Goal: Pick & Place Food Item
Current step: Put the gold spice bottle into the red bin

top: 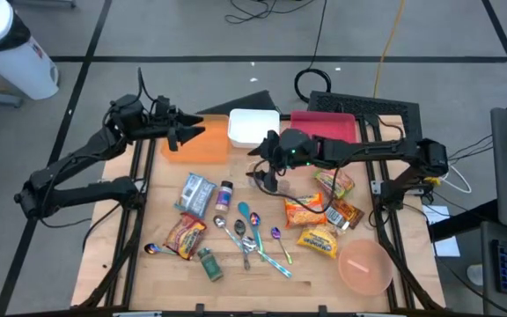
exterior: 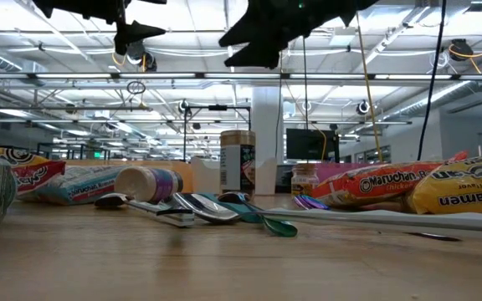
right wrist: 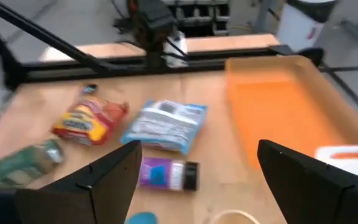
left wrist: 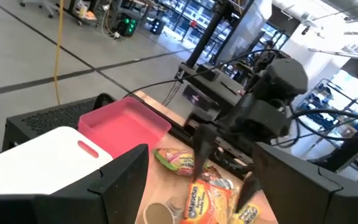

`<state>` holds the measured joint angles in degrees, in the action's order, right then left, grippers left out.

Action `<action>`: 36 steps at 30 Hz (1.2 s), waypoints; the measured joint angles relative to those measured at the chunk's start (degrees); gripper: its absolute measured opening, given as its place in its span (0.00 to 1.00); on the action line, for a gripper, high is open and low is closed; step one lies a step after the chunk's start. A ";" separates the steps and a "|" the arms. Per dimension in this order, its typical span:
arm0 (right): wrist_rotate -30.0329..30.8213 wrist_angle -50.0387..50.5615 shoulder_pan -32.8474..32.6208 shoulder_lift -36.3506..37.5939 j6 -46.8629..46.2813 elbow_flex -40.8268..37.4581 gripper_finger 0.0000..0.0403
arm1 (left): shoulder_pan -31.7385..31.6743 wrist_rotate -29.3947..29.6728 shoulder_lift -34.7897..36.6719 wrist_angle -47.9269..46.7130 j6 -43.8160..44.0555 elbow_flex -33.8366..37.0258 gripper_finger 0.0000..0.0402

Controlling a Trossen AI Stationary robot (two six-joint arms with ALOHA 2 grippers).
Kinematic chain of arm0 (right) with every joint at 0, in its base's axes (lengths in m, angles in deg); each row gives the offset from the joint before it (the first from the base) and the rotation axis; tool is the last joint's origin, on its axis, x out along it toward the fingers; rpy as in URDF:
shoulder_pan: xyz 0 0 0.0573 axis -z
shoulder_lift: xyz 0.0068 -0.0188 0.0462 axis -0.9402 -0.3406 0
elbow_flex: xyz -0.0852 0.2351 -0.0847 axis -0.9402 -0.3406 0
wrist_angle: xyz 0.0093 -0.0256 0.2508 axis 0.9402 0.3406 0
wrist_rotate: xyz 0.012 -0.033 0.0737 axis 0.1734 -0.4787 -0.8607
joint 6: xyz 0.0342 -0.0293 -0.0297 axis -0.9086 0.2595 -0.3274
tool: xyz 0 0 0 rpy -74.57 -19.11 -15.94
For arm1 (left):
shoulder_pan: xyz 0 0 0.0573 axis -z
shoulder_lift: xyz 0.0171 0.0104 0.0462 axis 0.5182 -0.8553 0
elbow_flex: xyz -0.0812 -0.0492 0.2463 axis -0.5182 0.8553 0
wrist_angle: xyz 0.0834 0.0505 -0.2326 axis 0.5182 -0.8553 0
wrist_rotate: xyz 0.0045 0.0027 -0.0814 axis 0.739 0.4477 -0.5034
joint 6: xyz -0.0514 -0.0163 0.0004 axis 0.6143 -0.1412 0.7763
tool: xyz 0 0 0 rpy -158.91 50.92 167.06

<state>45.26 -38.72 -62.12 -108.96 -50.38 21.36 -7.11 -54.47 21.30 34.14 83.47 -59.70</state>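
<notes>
Spoons [exterior: 207, 209] lie nearest | your right gripper [top: 267, 180] hovers wide open, empty, above the table's middle | ramen packs [top: 311, 211] beside it, unpicked | step: approach | next: descend onto the upright jar | left gripper [top: 176, 134] open over orange tray [top: 202, 145]

You're working in a large open lab or industrial workshop hall: beyond the wooden table [top: 157, 291] you see a high ceiling with exposed pipes and strip lights [exterior: 74, 113], a white column [exterior: 266, 138] and a dark monitor [exterior: 311, 144]. The grey floor [top: 192, 31] carries taped lines and loose cables [top: 262, 11].
</notes>
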 joint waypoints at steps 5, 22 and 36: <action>0.62 -0.51 0.04 -2.32 1.83 -0.01 0.78 | 0.93 0.03 0.00 0.02 -0.03 0.00 0.74; 6.28 1.91 0.48 -9.17 3.91 0.00 0.78 | 5.18 0.04 -5.75 0.03 0.36 0.02 0.74; 6.48 7.26 1.46 -9.24 3.85 -1.15 0.78 | 8.19 0.09 -9.52 0.74 -0.02 0.02 0.74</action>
<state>51.74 -31.46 -60.66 -118.20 -46.53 20.22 1.09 -54.38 11.78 34.88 83.45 -59.68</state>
